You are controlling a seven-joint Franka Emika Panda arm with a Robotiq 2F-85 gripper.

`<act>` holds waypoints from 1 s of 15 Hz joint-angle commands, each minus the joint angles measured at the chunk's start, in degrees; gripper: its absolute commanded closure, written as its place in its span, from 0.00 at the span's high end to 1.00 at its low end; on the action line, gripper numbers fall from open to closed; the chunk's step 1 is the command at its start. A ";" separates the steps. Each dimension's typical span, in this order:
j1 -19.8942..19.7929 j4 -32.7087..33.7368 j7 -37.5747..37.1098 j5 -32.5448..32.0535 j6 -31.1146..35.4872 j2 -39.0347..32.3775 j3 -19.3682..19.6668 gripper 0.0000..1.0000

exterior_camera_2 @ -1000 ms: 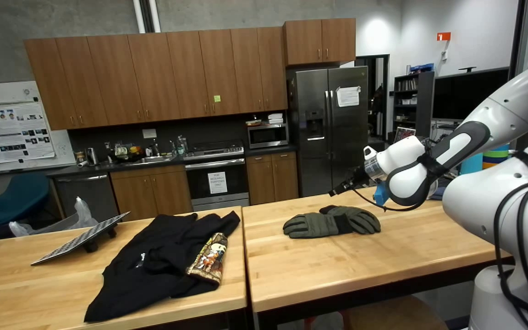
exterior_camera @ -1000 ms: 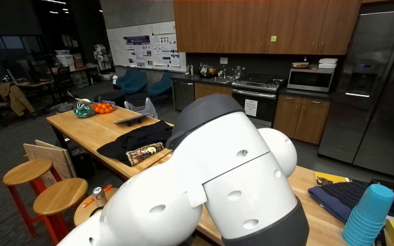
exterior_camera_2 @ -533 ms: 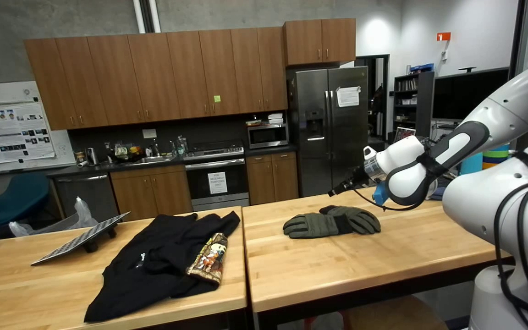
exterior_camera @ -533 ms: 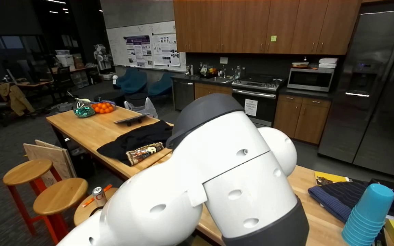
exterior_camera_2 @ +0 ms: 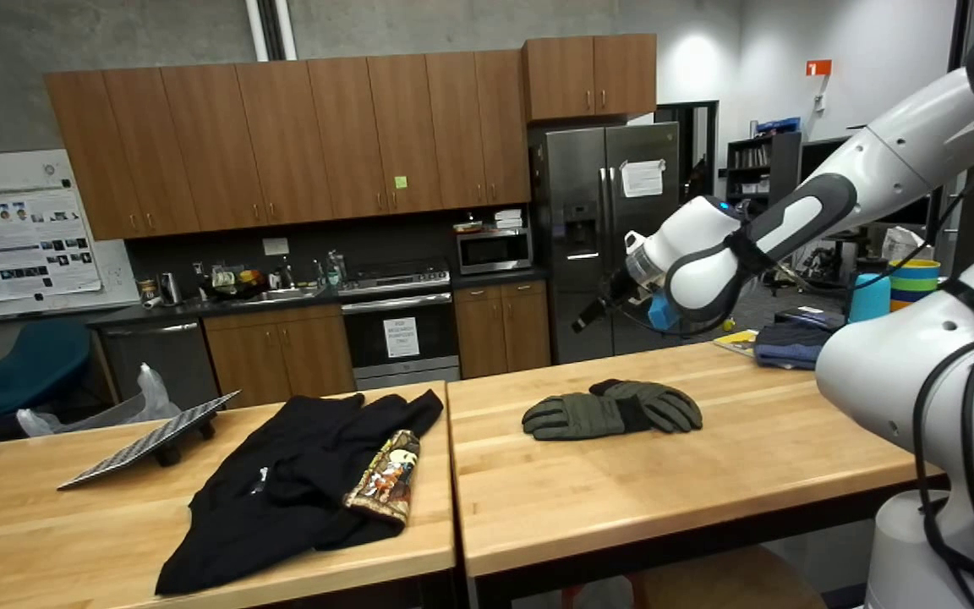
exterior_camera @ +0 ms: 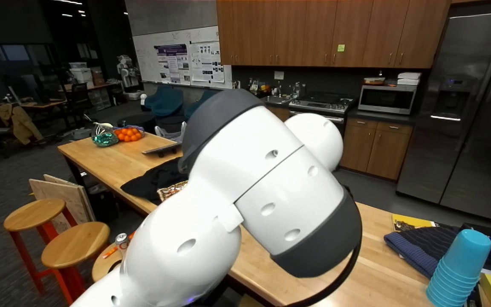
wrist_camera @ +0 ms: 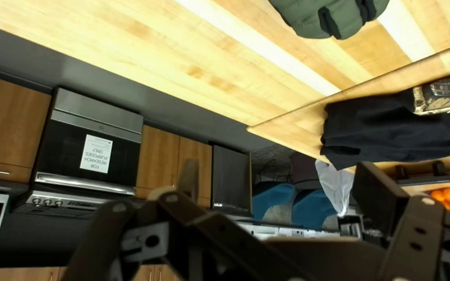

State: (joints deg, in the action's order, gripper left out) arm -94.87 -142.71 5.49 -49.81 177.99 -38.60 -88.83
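In the wrist view my gripper stands open, its two fingers wide apart with nothing held between them. In an exterior view the gripper hangs in the air above the far edge of the wooden table, touching nothing. Nearest below it lies a pair of dark green gloves; one glove shows at the top of the wrist view. On the adjoining table rests a black garment with a picture-printed packet on it. My arm hides the gloves in an exterior view.
A tilted grey board stands beyond the garment. A stack of blue cups and a knitted hat sit on the table near my base. Bagged oranges lie at the far end. Wooden stools line one side.
The arm has lifted and swung, carrying the gripper up and to the left in an exterior view, away from the tabletop. Gloves, garment and packet have stayed put.
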 commanded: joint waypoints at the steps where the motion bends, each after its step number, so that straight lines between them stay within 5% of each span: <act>1: 0.16 5.63 1.44 8.83 -14.28 5.81 -9.78 1.00; 5: 6.60 15.43 4.51 17.30 -30.81 11.39 -13.68 1.00; 11: 26.15 26.43 15.66 23.14 -44.67 17.78 -3.20 1.00; 12: 21.30 23.72 12.24 24.00 -41.50 17.71 -6.81 1.00; 15: 26.19 25.21 13.10 21.86 -43.40 17.24 -3.87 1.00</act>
State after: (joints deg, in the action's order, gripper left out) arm -68.68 -117.50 18.60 -27.95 134.58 -21.35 -92.69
